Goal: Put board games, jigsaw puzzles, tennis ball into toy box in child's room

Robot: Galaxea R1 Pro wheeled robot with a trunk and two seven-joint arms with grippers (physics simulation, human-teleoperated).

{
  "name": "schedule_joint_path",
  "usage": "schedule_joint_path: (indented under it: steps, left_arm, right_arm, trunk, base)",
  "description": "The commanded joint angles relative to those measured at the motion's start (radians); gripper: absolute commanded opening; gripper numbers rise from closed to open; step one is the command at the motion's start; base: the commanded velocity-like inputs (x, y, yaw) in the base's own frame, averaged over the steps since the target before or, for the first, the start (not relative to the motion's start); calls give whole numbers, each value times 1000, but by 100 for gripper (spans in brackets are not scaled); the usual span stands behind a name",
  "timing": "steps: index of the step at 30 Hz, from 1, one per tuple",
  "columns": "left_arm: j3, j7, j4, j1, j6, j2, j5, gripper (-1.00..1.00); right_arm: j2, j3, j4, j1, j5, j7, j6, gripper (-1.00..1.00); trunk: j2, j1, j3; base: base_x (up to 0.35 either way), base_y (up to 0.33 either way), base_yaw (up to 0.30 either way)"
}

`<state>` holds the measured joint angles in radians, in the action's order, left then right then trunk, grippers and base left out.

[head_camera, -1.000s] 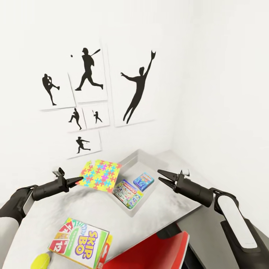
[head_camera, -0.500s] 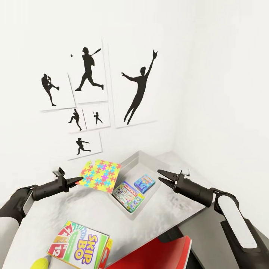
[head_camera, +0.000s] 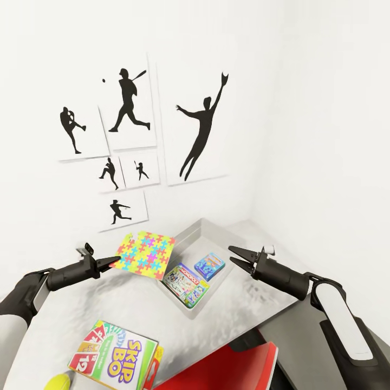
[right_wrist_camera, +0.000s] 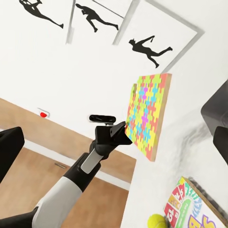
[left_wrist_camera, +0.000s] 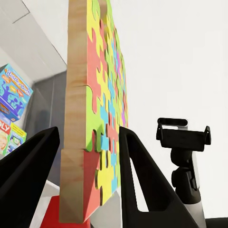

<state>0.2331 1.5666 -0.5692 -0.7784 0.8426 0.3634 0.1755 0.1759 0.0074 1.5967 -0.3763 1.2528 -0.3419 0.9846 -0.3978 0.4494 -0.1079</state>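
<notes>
Currently, two board games [head_camera: 194,275] lie inside the toy box [head_camera: 201,233]. Left gripper [head_camera: 112,260] clamps a jigsaw puzzle [head_camera: 143,253] by its left edge; right gripper [head_camera: 234,255] hangs spread. Skip-Bo carton [head_camera: 115,353] and tennis ball [head_camera: 57,382] remain outside.

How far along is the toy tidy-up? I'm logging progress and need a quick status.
Done: the Monopoly carton and the blue game carton lie in the toy box. In hand: the left gripper holds a jigsaw puzzle by its edge at the box's left side. Left: the Skip-Bo carton and tennis ball on the table. Only one puzzle is visible.
</notes>
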Motion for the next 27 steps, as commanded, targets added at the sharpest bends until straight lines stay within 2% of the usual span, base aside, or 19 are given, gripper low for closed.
schedule_joint_path:
  steps: [1,15,22,25,27]
  left_arm:
    - [0,4,0,-1,10,0,-1,-100]
    - [-1,4,0,-1,10,-1,-1,-100]
    - [2,4,0,-1,11,-11,-2,-100]
    - [3,4,-15,-5,19,-41,-2,-100]
    - [3,4,-58,-6,26,-75,-5,-100]
  right_arm:
    - [1,0,0,-1,-7,-8,1,100]
    - [1,0,0,-1,-7,-10,2,100]
    - [2,-1,0,-1,-7,-10,3,100]
    - [3,-2,0,-1,-7,-10,3,100]
    - [6,-6,0,-1,-7,-10,5,100]
  trunk:
    - [-2,1,-2]
    - [-2,1,-2]
    - [-2,1,-2]
    - [-2,1,-2]
    - [-2,1,-2]
  base:
    - [0,0,0]
    - [0,0,0]
    - [0,0,0]
    - [0,0,0]
    - [0,0,0]
